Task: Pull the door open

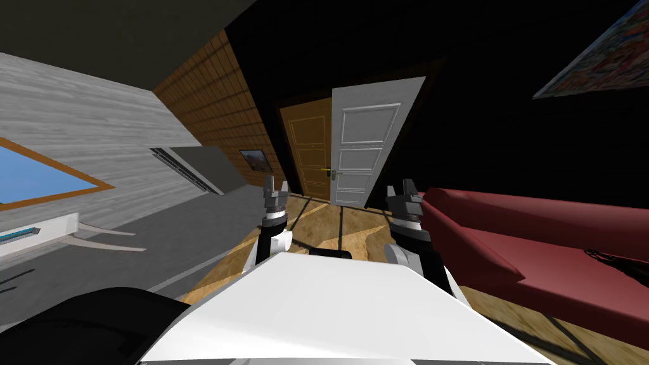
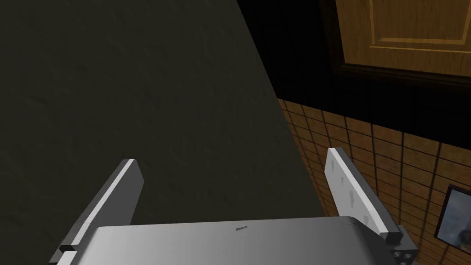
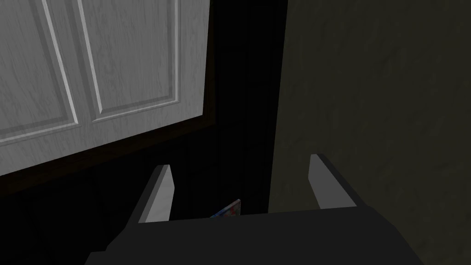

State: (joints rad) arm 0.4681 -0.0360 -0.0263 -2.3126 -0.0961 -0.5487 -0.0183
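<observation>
Door [image 1: 367,146] is seen in the head view at the far end of the plank floor [image 1: 329,222], well apart from the left gripper [image 1: 276,189] and the right gripper [image 1: 402,189]. It is a white leaf with raised rectangular panels, swung partly out of a dark frame, with a small lever handle [image 1: 336,172] at the edge next to a brown door [image 1: 310,149] of like panelling. A fine, streaked grain on the white face and the bevelled rims of two panels are given by the right wrist view, where the door lies beyond the right gripper. Its two thin grey fingers are spread wide with nothing between them. A corner of a colourful poster [image 3: 228,209] is glimpsed just above the dark gripper body, beside a flat, dull grey-green surface [image 3: 377,92]. In the left wrist view, past the left gripper, equally spread and holding nothing, a brown door panel with a moulded rim is shown. With it are a wall of brown square tiles [image 2: 377,152] and a small framed picture [image 2: 455,216] hung on it. From the head, both grippers are seen raised side by side and pointed toward the doors. A red sofa [image 1: 539,241] with smooth, blocky cushions is set along the right. A grey boarded wall [image 1: 95,127] with a wood-framed window [image 1: 38,174] is set along the left.
</observation>
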